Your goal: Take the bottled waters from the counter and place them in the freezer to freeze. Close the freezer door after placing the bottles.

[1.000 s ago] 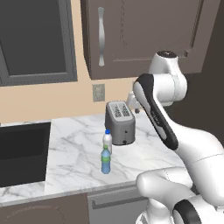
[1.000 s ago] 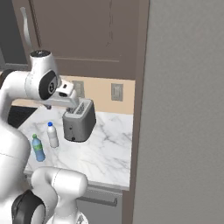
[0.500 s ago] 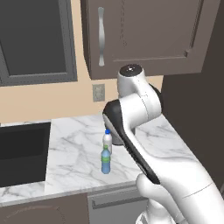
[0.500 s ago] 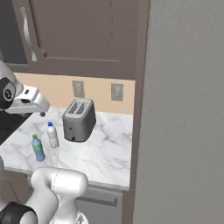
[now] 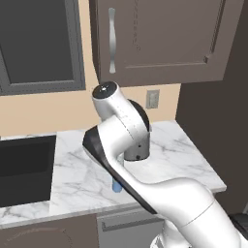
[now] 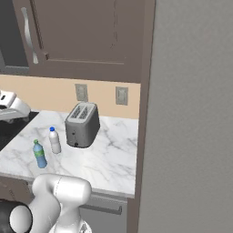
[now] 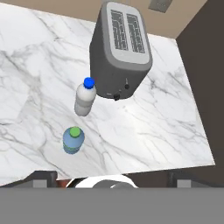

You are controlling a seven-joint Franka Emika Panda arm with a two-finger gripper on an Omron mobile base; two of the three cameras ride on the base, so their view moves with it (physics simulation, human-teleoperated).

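Standing upright on the marble bench: blue bottle with green cap and white bottle with blue cap, near each other but apart. Seen from above in the hand view as green cap nearer the front edge and blue cap just beside the grey toaster, maybe touching its side, cannot tell. Toaster upright, behind the bottles toward the wall. Grey freezer door at the right of the bench, closed. Black sink at the left end of the bench. Claw high above the bottles, looking down on them, with nothing between its tips; tips themselves not clear in the hand view, spread wide. Bottom of the blue bottle peeking beside the white arm.
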